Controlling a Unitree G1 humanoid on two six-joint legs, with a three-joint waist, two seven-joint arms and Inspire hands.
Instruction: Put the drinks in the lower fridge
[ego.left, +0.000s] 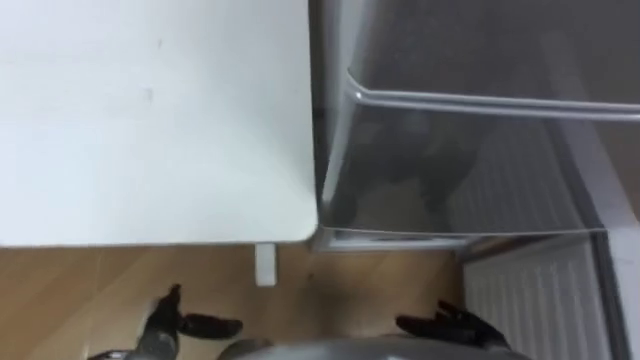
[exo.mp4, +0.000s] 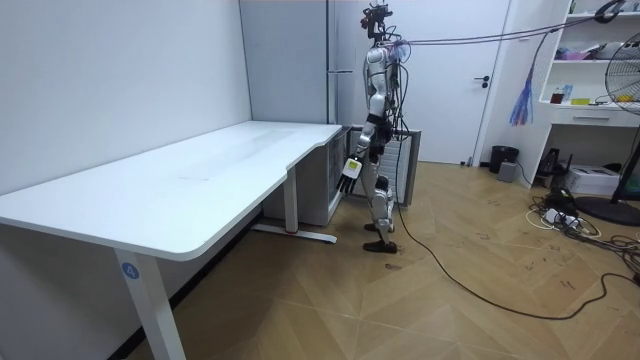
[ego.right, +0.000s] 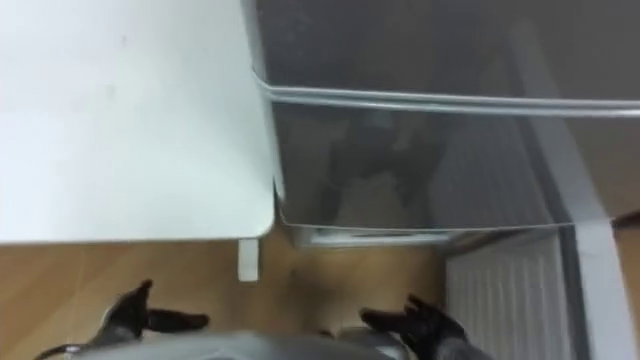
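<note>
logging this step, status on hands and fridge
Left hand open, empty. Right hand open, empty. Fridge dead ahead, lower door open. White desk close on the left.

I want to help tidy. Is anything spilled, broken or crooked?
Nothing stands out. The fridge's lower door is open, the desk sits straight beside it, and the left hand and right hand are open, holding nothing.

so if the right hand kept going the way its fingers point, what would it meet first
Hard to say: the right hand is above the wood floor, but its exact direction and depth are unclear, so what it would meet first can't be told.
</note>
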